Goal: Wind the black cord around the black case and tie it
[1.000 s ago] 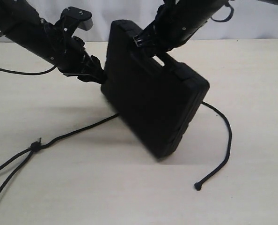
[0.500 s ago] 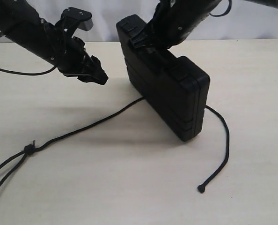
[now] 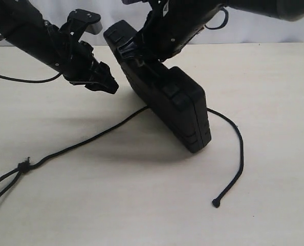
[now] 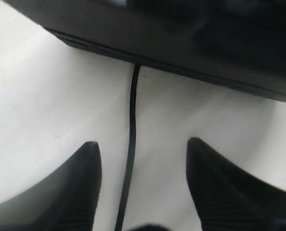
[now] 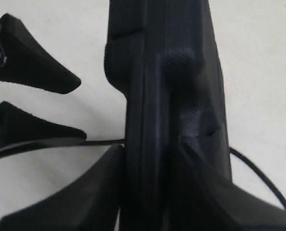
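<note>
The black case (image 3: 178, 110) is held tilted over the table, with one end raised toward the back. My right gripper (image 3: 137, 53) grips that raised end from above; in the right wrist view its jaws (image 5: 152, 149) press both flat sides of the case (image 5: 167, 72). The black cord (image 3: 90, 138) runs from a knot (image 3: 23, 165) at the left, under the case, and curves round to its knobbed tip (image 3: 216, 203). My left gripper (image 3: 109, 83) hangs open just left of the case. Its fingers straddle the cord (image 4: 132, 125) without touching it (image 4: 143, 142).
The pale tabletop (image 3: 142, 205) stretches in front of the case. The cord's looped end runs off the left edge of the exterior view. A thin robot cable (image 3: 24, 79) lies at the far left behind my left arm.
The right gripper has swung the case leftward. The cord's knot has slid left. The left arm has stayed where it was.
</note>
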